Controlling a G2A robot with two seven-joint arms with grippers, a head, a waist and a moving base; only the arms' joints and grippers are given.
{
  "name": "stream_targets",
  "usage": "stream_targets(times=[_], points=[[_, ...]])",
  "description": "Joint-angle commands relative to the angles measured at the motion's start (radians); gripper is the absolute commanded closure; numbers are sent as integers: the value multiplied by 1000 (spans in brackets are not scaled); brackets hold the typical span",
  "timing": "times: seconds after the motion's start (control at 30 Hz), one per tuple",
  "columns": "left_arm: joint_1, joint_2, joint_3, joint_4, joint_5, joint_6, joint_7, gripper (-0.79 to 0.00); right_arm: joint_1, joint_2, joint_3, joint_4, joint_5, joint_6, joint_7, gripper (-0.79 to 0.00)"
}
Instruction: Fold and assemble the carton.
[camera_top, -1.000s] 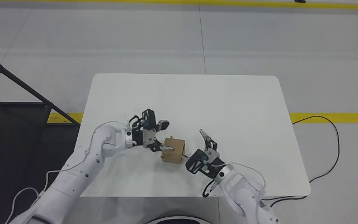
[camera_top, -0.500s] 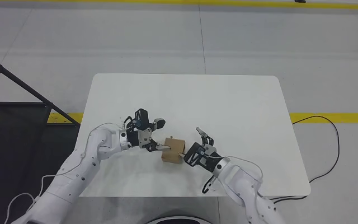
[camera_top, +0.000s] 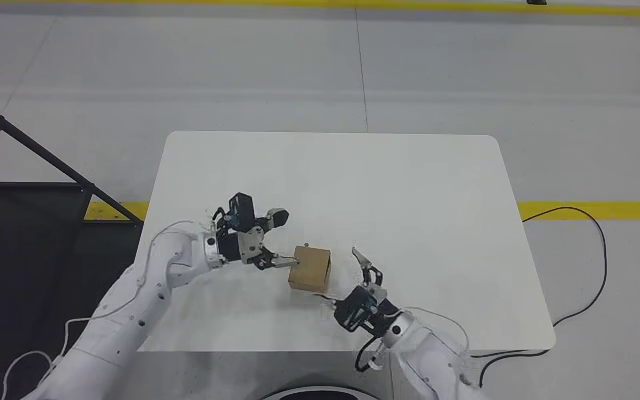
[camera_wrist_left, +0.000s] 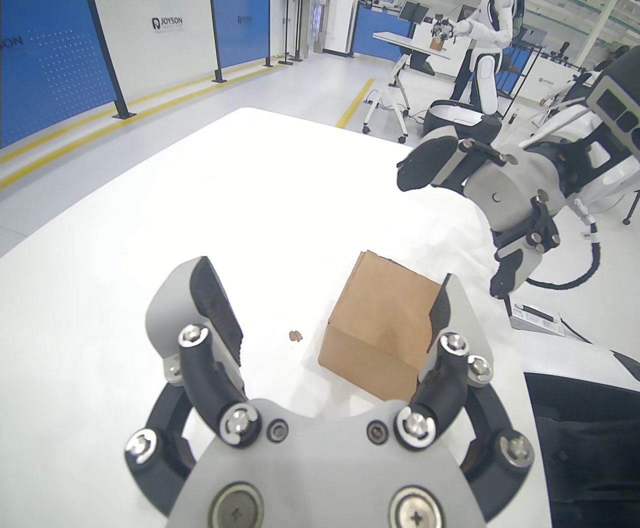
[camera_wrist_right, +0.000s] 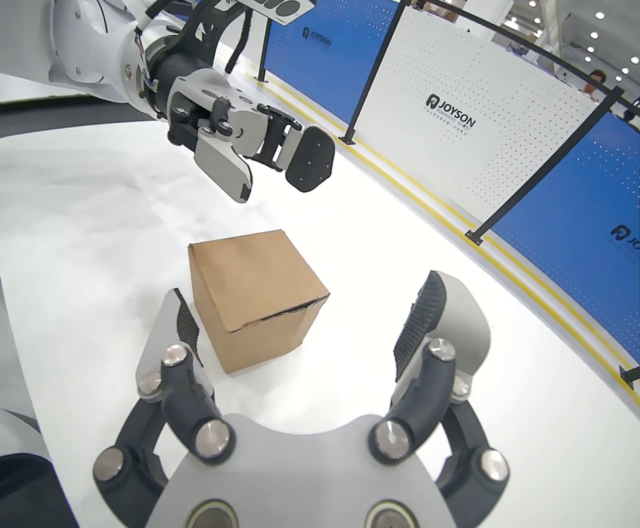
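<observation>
One carton, two end effectors

Company logo lettering, on the white panel and, apparently, blue panels.

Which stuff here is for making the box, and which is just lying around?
For the job:
carton, standing on the white table
left pincer, open
right pincer, open

Just lying about:
small brown scrap on the table beside the carton
black cable on the floor
</observation>
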Motion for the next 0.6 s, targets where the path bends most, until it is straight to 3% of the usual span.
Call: stream_targets(times=[0.0, 0.23, 0.37, 0.57], points=[[4, 5, -9, 5, 28, 0, -2, -785, -5, -3, -13, 25, 8, 38, -37, -785], [43, 26, -56, -1, 183, 12, 20, -785, 7, -10, -35, 47, 18, 73, -49, -785], [90, 42, -67, -40, 353, 69, 27, -785, 7, -10, -35, 47, 18, 73, -49, -785], [130, 48, -54, -61, 436, 98, 120, -785, 4, -10, -34, 48, 28, 77, -53, -785]])
